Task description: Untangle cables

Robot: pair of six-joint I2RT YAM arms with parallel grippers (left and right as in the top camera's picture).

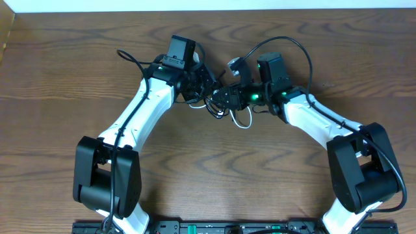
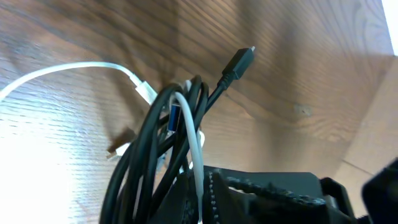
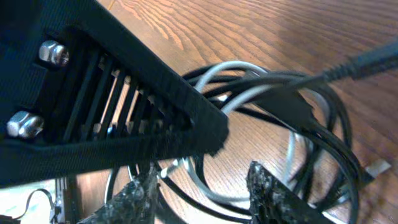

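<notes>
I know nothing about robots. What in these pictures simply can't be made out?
- Overhead: how the cables cross. The left tool and right tool cover the tangle, and it is tiny.
- Left wrist: where the cables meet the tool; the bottom edge cuts that off. The white cable runs off the left edge.
- Right wrist: a black frame hides the tangle's left side; the plug is blurred.

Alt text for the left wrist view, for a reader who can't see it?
A tangle of black cable loops with a white cable threaded through fills the centre, close to the camera, above a wooden table. A black plug sticks out toward the upper right; the white cable trails off left.
</notes>
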